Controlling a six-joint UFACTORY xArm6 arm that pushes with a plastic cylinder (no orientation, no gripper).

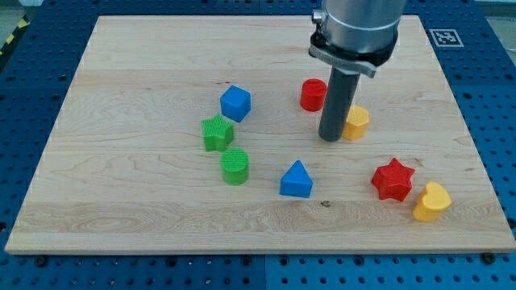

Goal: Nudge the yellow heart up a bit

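My tip (pixel 331 138) is planted just beside a yellow block (pixel 355 122), well up at eleven o'clock from the yellow heart (pixel 431 201). No jaws are fitted, so pushing upward requires being brought round to the heart's six o'clock first.

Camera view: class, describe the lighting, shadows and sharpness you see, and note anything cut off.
Camera view: lighting is even, without strong glare on the wooden board; the blocks cast only short, soft shadows, as under the yellow heart; everything looks sharp; the arm is cropped at the view's top; my tip sits just left of the yellow block.

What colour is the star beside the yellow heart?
Red star, left of the yellow heart, camera view.
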